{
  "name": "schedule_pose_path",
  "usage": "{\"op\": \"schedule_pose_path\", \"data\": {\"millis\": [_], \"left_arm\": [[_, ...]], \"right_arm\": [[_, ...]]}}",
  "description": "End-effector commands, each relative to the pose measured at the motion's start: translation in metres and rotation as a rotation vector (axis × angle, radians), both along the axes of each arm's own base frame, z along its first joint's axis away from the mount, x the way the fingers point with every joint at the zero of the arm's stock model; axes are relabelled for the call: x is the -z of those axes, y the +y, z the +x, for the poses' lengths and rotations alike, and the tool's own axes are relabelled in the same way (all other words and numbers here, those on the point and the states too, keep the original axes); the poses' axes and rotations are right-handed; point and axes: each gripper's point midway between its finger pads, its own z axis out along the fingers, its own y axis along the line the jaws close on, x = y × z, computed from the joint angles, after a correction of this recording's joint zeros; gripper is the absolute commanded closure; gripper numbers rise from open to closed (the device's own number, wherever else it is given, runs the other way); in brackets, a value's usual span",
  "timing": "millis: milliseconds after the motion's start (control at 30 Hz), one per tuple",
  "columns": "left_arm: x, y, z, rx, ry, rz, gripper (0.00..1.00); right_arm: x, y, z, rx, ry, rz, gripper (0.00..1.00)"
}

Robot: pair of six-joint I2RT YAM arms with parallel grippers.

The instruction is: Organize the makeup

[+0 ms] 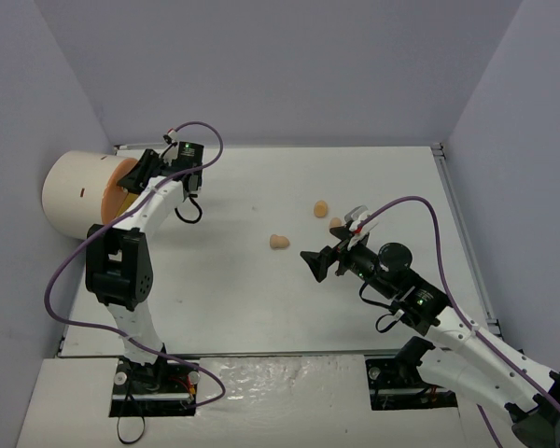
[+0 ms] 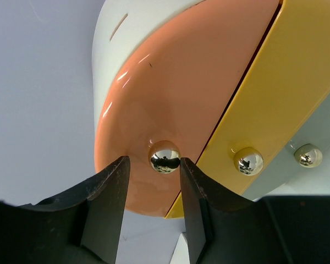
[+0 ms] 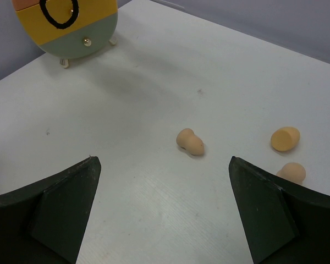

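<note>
Three peach egg-shaped sponges lie mid-table: one (image 1: 279, 242) nearest the centre, two (image 1: 321, 208) (image 1: 336, 223) to its right; all show in the right wrist view (image 3: 190, 142) (image 3: 285, 138) (image 3: 291, 172). A dark round part sits on the right arm. My right gripper (image 1: 313, 263) is wide open and empty above the table, short of the nearest sponge (image 3: 164, 159). My left gripper (image 1: 135, 173) (image 2: 154, 160) is at the cream cylinder's orange front, its fingers either side of a chrome knob (image 2: 164, 157), with a gap on the left side. Other makeup is out of view.
The large cream cylinder (image 1: 75, 191) lies at the far left edge. Its front holds an orange drawer (image 2: 181, 82), a yellow one (image 2: 297, 82) and a pale green one (image 3: 88, 41), each with a chrome knob. Grey walls enclose the table on three sides.
</note>
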Motion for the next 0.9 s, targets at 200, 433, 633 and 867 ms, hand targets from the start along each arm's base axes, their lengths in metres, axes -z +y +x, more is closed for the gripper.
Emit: {"op": "schedule_pose_path", "data": {"millis": [200, 433, 633, 867], "left_arm": [[-0.011, 0.011, -0.005, -0.06, -0.02, 0.031, 0.62], [-0.016, 0.01, -0.005, -0.061, -0.032, 0.028, 0.71], [-0.027, 0.006, -0.007, -0.052, -0.062, 0.021, 0.85], [-0.044, -0.013, -0.012, -0.021, -0.087, 0.038, 0.95]], "right_arm": [[-0.026, 0.002, 0.003, -0.002, -0.065, 0.071, 0.0], [-0.025, 0.003, 0.003, -0.004, -0.063, 0.07, 0.0], [-0.023, 0.004, 0.003, -0.006, -0.061, 0.067, 0.0], [-0.024, 0.004, 0.004, -0.004, -0.061, 0.065, 0.0]]}}
